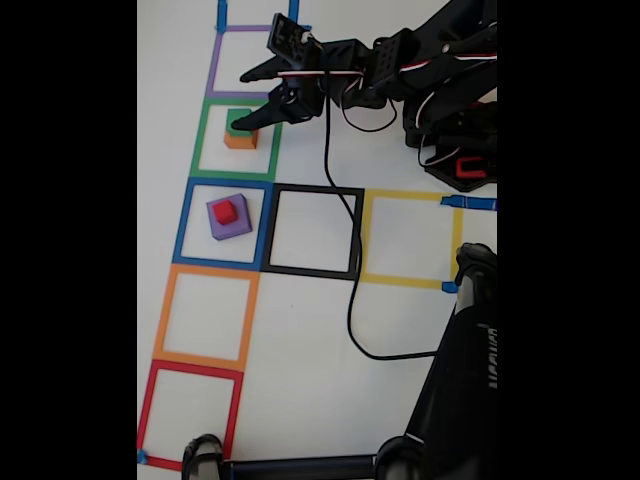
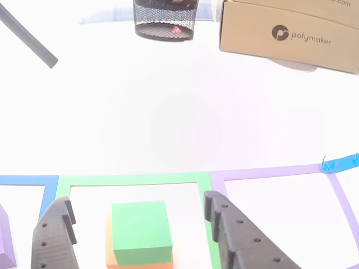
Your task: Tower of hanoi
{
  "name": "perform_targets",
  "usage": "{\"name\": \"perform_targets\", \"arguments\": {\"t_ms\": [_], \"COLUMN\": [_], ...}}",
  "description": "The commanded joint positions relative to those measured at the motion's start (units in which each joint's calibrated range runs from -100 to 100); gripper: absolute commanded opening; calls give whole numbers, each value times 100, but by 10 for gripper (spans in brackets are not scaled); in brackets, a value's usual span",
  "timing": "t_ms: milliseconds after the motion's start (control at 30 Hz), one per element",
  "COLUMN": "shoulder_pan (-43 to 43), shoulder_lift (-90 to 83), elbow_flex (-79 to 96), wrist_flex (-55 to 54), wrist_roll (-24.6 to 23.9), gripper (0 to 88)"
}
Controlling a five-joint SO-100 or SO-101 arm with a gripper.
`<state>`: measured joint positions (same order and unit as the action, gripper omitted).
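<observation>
Four cubes in two stacks, green cube point(image 2: 141, 231) on orange cube point(image 1: 240, 140), red cube point(image 1: 226, 211) on purple cube point(image 1: 229, 219), hand point(image 2: 137, 210) released, straddling green.

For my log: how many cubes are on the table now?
4. Green cube on orange cube inside the green tape square; red cube on purple cube inside the blue tape square.

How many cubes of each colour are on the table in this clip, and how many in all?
Purple cube: 1
Red cube: 1, on top of the purple one
Orange cube: 1
Green cube: 1, on top of the orange one
Total: 4 cubes
</observation>
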<state>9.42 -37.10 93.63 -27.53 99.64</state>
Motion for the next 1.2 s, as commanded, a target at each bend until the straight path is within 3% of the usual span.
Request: {"name": "perform_targets", "arguments": {"t_ms": [0, 300, 700, 1167], "shoulder_pan": [-98, -156, -98, -137], "shoulder_lift": [662, 2447, 4134, 4643], "elbow_flex": [-90, -399, -1063, -1290], "wrist_flex": [-721, -2267, -3231, -3231], "wrist_roll": [36, 36, 36, 36], "gripper": [261, 274, 267, 238]}}
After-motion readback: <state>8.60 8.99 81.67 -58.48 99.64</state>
